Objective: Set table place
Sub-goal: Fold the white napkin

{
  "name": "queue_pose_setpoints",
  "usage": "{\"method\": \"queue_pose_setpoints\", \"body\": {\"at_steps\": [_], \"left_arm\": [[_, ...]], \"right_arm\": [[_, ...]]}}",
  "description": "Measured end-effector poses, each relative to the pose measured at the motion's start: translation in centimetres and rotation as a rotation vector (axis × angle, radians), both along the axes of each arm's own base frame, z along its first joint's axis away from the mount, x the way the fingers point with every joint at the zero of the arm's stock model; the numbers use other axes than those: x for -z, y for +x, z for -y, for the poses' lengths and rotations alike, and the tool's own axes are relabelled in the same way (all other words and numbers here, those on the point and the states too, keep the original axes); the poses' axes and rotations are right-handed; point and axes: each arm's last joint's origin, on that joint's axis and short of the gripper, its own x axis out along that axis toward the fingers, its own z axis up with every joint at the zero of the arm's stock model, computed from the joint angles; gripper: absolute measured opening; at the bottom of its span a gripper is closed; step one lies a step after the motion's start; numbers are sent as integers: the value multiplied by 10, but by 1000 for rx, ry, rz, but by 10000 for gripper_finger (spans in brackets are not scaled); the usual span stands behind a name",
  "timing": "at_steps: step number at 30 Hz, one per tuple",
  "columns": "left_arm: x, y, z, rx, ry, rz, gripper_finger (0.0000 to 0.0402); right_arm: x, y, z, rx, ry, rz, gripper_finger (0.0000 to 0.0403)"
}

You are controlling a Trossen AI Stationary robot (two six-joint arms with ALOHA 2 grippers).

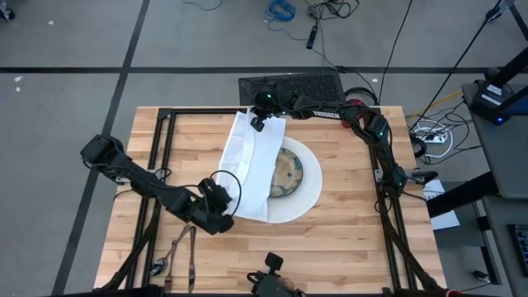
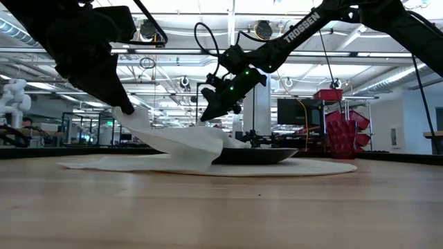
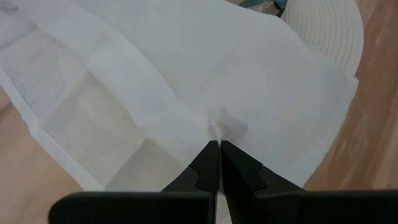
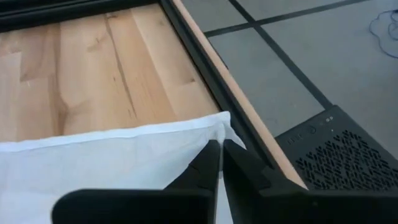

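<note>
Two grippers pinch one white napkin, which runs as a long strip from the upper centre of the high view down to the lower centre, draped over the left part of the plate and bowl. The napkin's upper end lies just inside the table's far black-framed edge, with grey floor and a dark perforated box right beyond it. Bare planks lie open to the left of the napkin and across the lower right of the table. Cutlery lies at the lower left, near the front edge.

The right gripper, at the upper centre of the high view, has its fingers closed on the napkin's far corner, lifting it off the wood. The left gripper, at the lower centre, is likewise closed tight, nipping a small fold of cloth near the napkin's near end. In the low view the napkin sags between the two grips and rests on the plate's rim.
</note>
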Motion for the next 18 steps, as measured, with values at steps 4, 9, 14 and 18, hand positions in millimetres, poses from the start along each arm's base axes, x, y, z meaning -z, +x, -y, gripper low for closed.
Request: {"method": "queue_pose_setpoints", "body": {"at_steps": [4, 9, 14, 18], "left_arm": [[0, 0, 0, 8, -17, -9, 1], [1, 0, 1, 22, -52, -31, 29], [2, -2, -2, -4, -55, -46, 97], [3, -4, -3, -30, -52, -57, 157]], "right_arm": [[0, -1, 2, 50, -35, -16, 21], [10, 0, 5, 61, -20, -35, 58], [14, 2, 3, 59, -13, -41, 111], [4, -4, -2, 51, 4, -81, 147]]}}
